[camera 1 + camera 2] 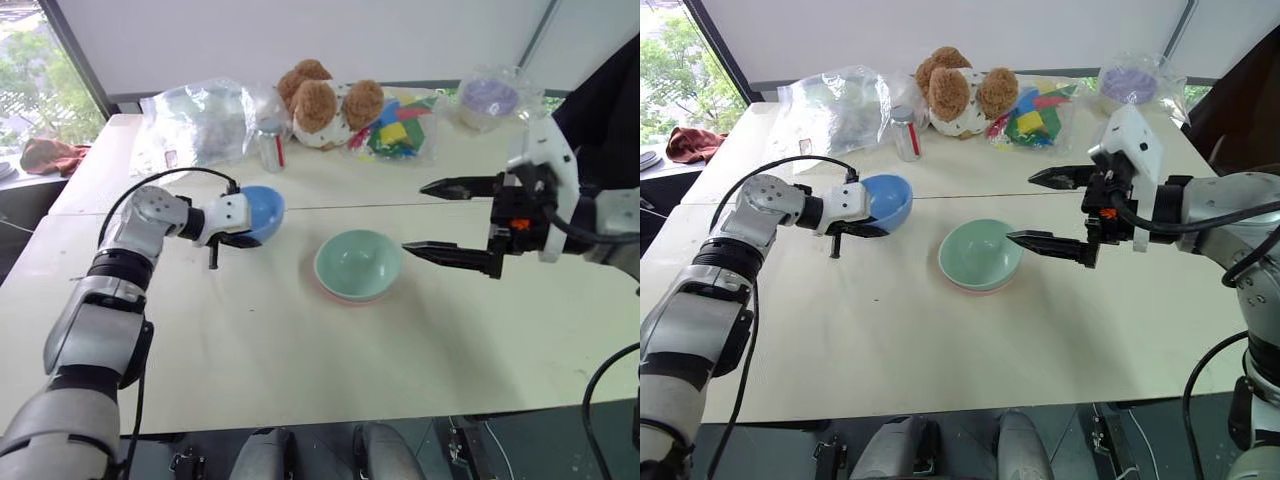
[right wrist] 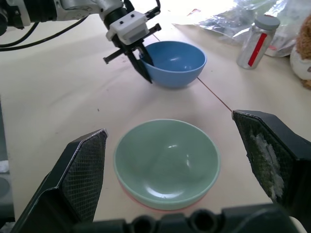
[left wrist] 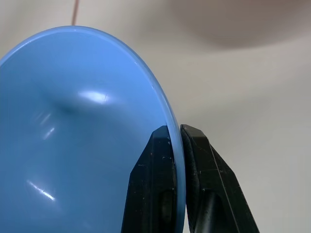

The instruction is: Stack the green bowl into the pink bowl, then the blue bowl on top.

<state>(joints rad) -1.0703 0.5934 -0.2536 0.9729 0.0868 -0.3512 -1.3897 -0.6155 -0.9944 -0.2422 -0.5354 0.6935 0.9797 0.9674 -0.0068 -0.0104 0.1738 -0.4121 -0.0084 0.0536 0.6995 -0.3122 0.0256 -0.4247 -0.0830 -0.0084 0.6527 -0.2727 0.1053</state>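
On the pale table (image 1: 250, 350), the left end effector (image 2: 142, 60) pinches the sky-blue plastic bowl's (image 2: 172, 62) rim; lift level, centre it over the mint-green bowl (image 2: 166, 162) nested in the pink bowl (image 2: 146, 203). The right end effector (image 1: 455, 220) hovers open.

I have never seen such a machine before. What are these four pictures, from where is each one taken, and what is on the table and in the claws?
This is a humanoid robot with two arms, each ending in a two-fingered black claw. The two wide pictures come from cameras in its head, looking down over the table. The other two come from cameras on its wrists, looking along each claw's fingers.

In the middle, the green bowl sits nested inside the pink bowl. The left claw is shut on the rim of the blue bowl; the left wrist picture shows this pinch close up. The right claw is open and holds nothing.

At the far edge lie a plush toy, plastic bags, a small bottle and coloured blocks.
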